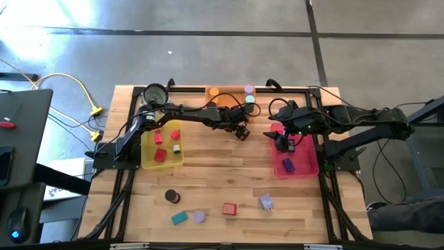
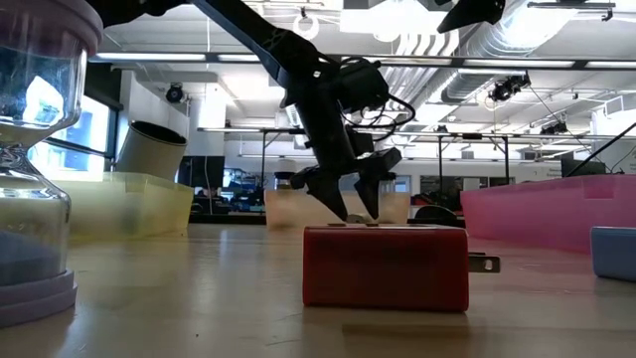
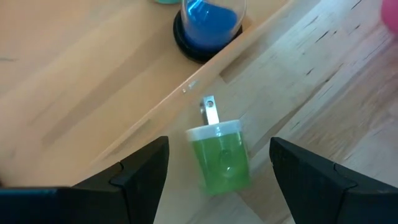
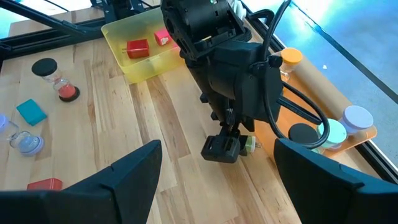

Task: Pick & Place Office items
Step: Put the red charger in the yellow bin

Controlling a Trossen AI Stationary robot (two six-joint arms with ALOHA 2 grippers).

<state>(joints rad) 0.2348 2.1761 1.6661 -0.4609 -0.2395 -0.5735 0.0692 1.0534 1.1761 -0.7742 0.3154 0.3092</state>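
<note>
High view: the left gripper (image 1: pixel 241 132) reaches across the table to hover just short of the orange tray (image 1: pixel 223 97) at the far edge. The right gripper (image 1: pixel 283 141) hangs over the pink tray (image 1: pixel 305 167), well off to one side of it. The yellow tray (image 1: pixel 147 161) lies back along the left arm, holding small red blocks.

Low view: the left gripper's two fingers (image 2: pixel 328 194) point down, spread apart and empty, tips just above the wood, behind a red block (image 2: pixel 386 266) close to the camera.

Left wrist view: a green plug (image 3: pixel 219 155) lies on its side directly below, between the two open fingers and touching neither. Its long axis runs roughly along the line of sight, parallel to the fingers, white end pointing ahead toward the tray wall. A blue-filled jar (image 3: pixel 209 22) stands in the tray beyond.

Right wrist view: the right gripper's own fingers stand wide apart with nothing between them, looking toward the left gripper (image 4: pixel 229 142); the green plug (image 4: pixel 249 144) shows just beside it.

Key relation: the left arm is clearly nearer; a straight drop and a squeeze across the plug's width looks sufficient.
</note>
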